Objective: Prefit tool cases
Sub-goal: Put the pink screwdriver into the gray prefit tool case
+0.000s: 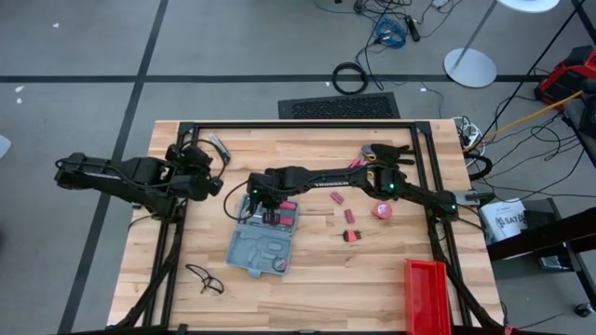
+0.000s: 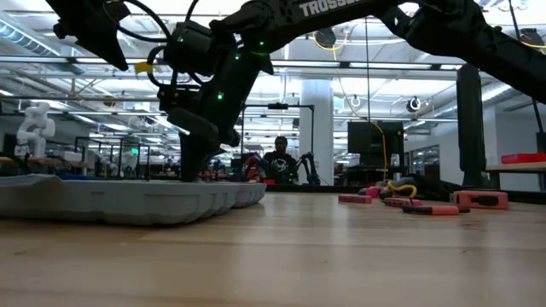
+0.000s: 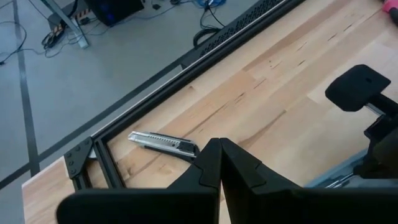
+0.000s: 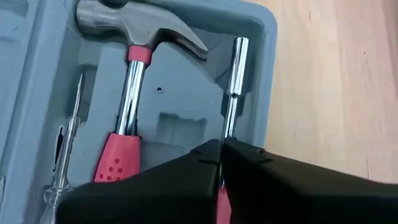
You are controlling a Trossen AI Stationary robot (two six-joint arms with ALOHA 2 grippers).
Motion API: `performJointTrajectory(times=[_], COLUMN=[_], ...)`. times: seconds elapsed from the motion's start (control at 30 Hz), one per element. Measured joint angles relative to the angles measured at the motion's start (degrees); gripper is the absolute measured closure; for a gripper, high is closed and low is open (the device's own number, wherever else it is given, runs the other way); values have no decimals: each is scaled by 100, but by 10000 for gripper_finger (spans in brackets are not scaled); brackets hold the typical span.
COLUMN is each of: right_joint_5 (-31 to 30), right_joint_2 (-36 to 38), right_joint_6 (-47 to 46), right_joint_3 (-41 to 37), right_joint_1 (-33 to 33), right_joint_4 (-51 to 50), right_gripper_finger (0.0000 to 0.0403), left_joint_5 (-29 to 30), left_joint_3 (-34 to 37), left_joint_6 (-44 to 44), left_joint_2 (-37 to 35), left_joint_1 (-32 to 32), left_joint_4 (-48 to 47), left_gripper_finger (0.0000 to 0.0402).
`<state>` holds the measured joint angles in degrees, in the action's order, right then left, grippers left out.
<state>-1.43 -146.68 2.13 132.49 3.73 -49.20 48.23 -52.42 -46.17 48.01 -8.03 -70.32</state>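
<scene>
Tool case (image 1: 264, 247) lies open at centre-left of the worktop (image 1: 317, 279), long axis running top-to-bottom of the high view. Right end effector (image 1: 270, 215) sits directly over its upper tray beside the hammer (image 4: 134, 74), clenched, apparently on a chrome driver shaft (image 4: 231, 87). Left end effector (image 3: 219, 163) clenched empty, upper left, farther off.
</scene>
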Motion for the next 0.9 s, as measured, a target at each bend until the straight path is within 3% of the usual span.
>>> performJointTrajectory(times=[0.63, 0.9], right_joint_5=[-31, -148], right_joint_2=[108, 199], right_joint_6=[22, 126], right_joint_3=[-23, -11], right_joint_1=[-4, -1], right_joint_4=[-30, 445], right_gripper_finger=[403, 403], left_joint_5=[-26, -42], left_joint_3=[2, 2], left_joint_6=[2, 4], left_joint_2=[0, 2], left_joint_1=[0, 2], left_joint_4=[65, 94], left_gripper_finger=[391, 391])
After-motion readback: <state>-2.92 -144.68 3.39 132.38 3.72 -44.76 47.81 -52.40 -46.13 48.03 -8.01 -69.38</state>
